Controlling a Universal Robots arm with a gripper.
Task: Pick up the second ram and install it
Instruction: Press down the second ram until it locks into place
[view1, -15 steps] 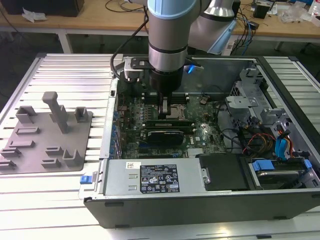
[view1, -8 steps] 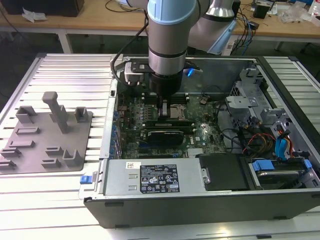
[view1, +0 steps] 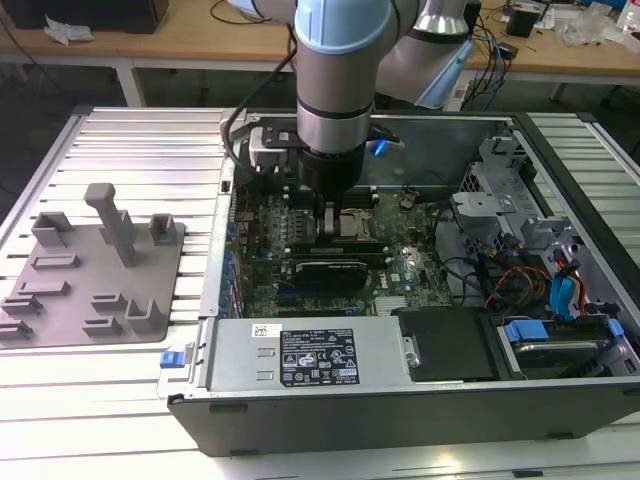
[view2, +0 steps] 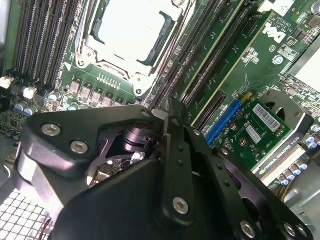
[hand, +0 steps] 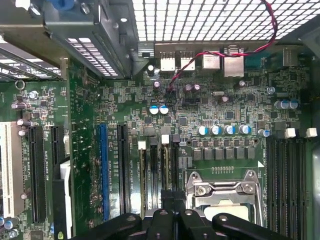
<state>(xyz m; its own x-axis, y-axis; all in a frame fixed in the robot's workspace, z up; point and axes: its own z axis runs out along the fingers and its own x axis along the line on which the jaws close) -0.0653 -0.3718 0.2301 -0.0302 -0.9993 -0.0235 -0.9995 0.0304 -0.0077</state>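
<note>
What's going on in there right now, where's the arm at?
The arm has its gripper lowered inside the open computer case, down at the motherboard beside the CPU socket. In both wrist views the gripper's fingertips sit over the memory slots next to that socket. Whether a RAM stick sits between them can't be made out. The grey holder tray lies outside the case, on the exterior view's left.

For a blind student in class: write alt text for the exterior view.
A robot arm's end effector reaches down into an open computer case, over the motherboard beside the CPU socket. A grey holder tray lies at the exterior view's left.
</note>
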